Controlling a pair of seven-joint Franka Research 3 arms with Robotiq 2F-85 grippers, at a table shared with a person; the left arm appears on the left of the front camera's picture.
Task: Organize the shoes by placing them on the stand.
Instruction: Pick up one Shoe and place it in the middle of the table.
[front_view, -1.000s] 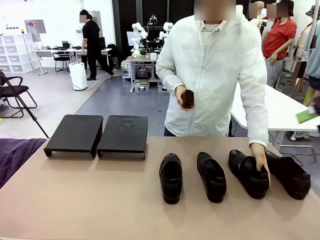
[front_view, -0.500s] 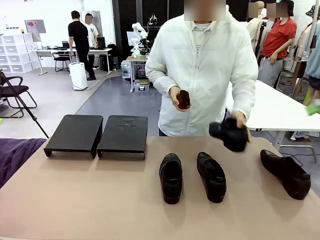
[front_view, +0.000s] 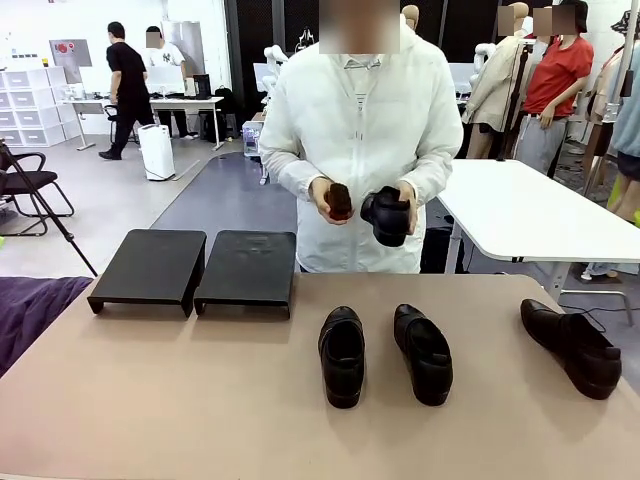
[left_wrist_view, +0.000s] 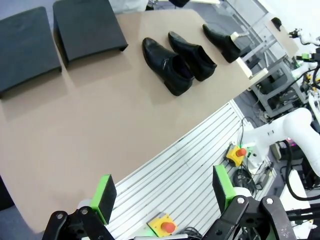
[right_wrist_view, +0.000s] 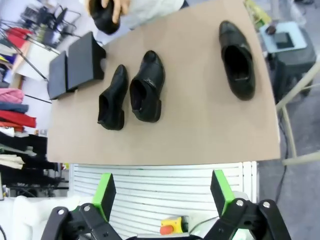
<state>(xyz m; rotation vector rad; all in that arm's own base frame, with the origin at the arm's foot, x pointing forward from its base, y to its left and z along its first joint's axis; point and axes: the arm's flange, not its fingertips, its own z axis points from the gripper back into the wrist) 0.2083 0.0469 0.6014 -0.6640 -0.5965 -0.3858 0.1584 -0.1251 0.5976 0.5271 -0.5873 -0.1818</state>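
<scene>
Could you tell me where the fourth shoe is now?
Front view: the fourth shoe is held in the person's hand, right of centre, above the two middle shoes.

Two shoes (right_wrist_view: 145, 87) lie side by side on the counter (right_wrist_view: 190, 130), with a third shoe (right_wrist_view: 237, 60) well apart. A person's hand (right_wrist_view: 118, 8) holds a fourth shoe (right_wrist_view: 102, 21) up beyond the stands (right_wrist_view: 85, 62).

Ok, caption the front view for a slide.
Person holds one shoe; three shoes lie on the table beside the stand.

The left gripper (left_wrist_view: 163, 192) and right gripper (right_wrist_view: 163, 193) hover with jaws spread wide.
</scene>
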